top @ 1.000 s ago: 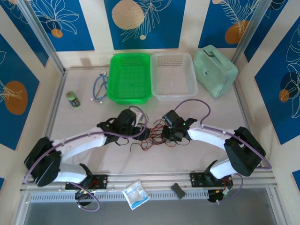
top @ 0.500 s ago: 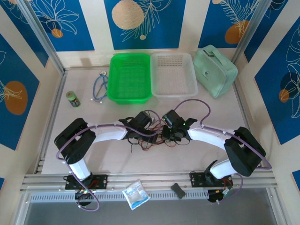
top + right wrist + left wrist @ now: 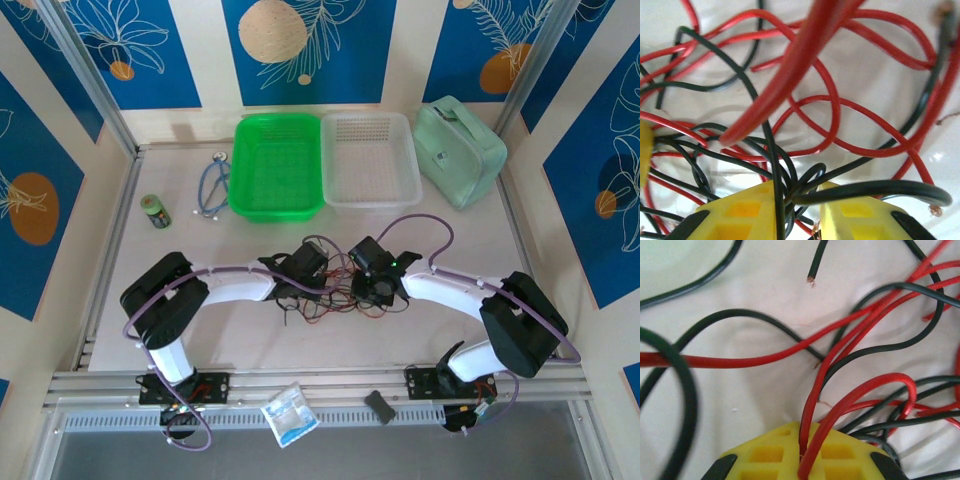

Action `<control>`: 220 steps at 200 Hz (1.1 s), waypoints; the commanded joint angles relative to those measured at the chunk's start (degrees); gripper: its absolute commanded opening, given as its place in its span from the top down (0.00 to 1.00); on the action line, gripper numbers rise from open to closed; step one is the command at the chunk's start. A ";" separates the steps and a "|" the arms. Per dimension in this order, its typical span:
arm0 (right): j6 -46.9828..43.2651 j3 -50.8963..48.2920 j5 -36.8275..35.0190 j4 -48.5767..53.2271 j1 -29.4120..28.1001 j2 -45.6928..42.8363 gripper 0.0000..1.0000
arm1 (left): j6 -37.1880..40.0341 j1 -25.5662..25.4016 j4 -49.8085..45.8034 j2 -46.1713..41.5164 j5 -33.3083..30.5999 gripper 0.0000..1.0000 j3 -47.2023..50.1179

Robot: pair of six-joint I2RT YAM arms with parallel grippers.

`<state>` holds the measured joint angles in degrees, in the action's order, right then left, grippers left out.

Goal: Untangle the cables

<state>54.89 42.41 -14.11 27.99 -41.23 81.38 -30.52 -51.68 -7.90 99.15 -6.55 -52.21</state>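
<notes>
The cables (image 3: 340, 292), thin red and black wires, lie knotted on the table between my two grippers. My left gripper (image 3: 320, 284) comes in from the left. In the left wrist view, the left gripper (image 3: 804, 434) has its yellow fingers (image 3: 765, 455) pressed together on a red cable (image 3: 813, 405) that rises from between them. My right gripper (image 3: 358, 290) meets the tangle from the right. In the right wrist view, the right gripper (image 3: 797, 194) stands slightly open, with black cables (image 3: 865, 189) running through and across the gap between its fingers (image 3: 742, 212).
A green basket (image 3: 275, 165) and a white basket (image 3: 370, 160) stand at the back, with a mint pouch (image 3: 458, 150) to their right. A blue stethoscope (image 3: 212, 185) and a small green can (image 3: 154, 211) lie at the back left. A packet (image 3: 290, 412) rests on the front rail.
My left arm has swung in towards the middle and its gripper has shut on a red cable. The right gripper has shifted slightly and its fingers have parted.
</notes>
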 commanded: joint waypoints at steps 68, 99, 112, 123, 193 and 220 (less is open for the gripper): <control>0.77 -0.48 -5.65 10.38 2.61 -2.05 0.73 | -2.16 2.97 -5.63 -10.01 -10.37 0.87 6.86; -1.81 0.17 -2.78 9.02 3.57 -5.29 0.73 | -1.75 3.69 -0.95 -12.47 -6.85 0.84 9.72; -2.50 1.20 0.12 8.08 3.15 -6.73 0.67 | -1.48 3.68 0.97 -12.71 -4.95 0.84 10.10; -2.63 2.64 1.86 8.00 2.22 -7.66 0.61 | -1.34 3.69 2.32 -12.58 -3.48 0.84 10.28; 0.64 10.91 6.50 6.82 -3.33 -2.65 0.48 | -1.21 3.69 6.53 -13.17 -0.06 0.84 11.19; 2.04 13.29 8.72 4.59 -3.33 3.58 0.48 | -1.10 3.65 7.11 -13.89 0.13 0.84 11.92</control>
<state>54.72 53.34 -8.86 33.74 -44.29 80.27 -31.62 -48.38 -2.22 87.09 -7.70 -41.47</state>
